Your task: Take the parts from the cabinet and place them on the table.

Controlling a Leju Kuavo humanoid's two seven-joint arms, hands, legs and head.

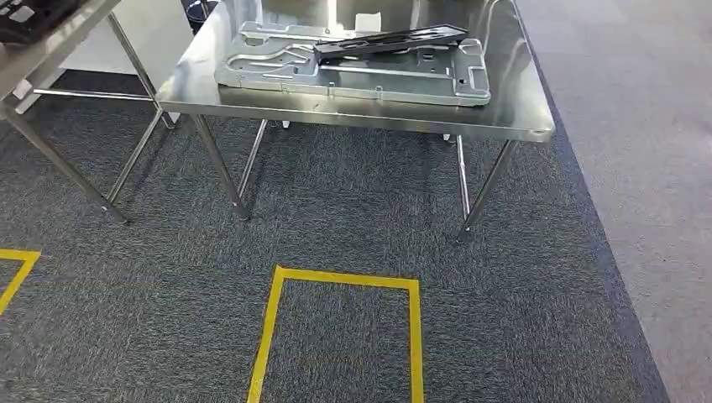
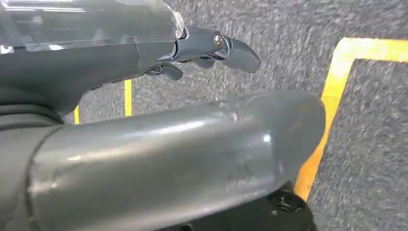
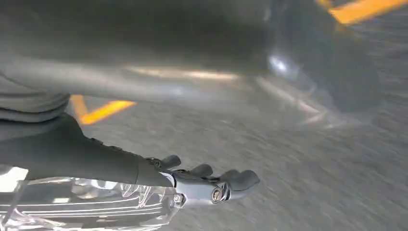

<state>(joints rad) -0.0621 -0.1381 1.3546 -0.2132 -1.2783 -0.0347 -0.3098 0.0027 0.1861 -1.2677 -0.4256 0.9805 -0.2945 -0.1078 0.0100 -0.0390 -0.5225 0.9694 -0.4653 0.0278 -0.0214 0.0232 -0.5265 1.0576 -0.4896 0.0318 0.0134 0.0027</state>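
A large grey stamped metal part (image 1: 353,71) lies flat on the steel table (image 1: 520,122) ahead of me. A long dark bracket-like part (image 1: 390,39) rests across its top. My left hand (image 2: 192,53) hangs over the carpet with its fingers apart and nothing in them. In the right wrist view my right hand (image 3: 202,183) also hangs above the carpet, fingers spread and holding nothing.
Yellow tape (image 1: 344,281) marks a box on the dark carpet before the table. A second steel table (image 1: 50,50) stands at the left with a dark object on it. Lighter floor (image 1: 638,168) runs along the right side.
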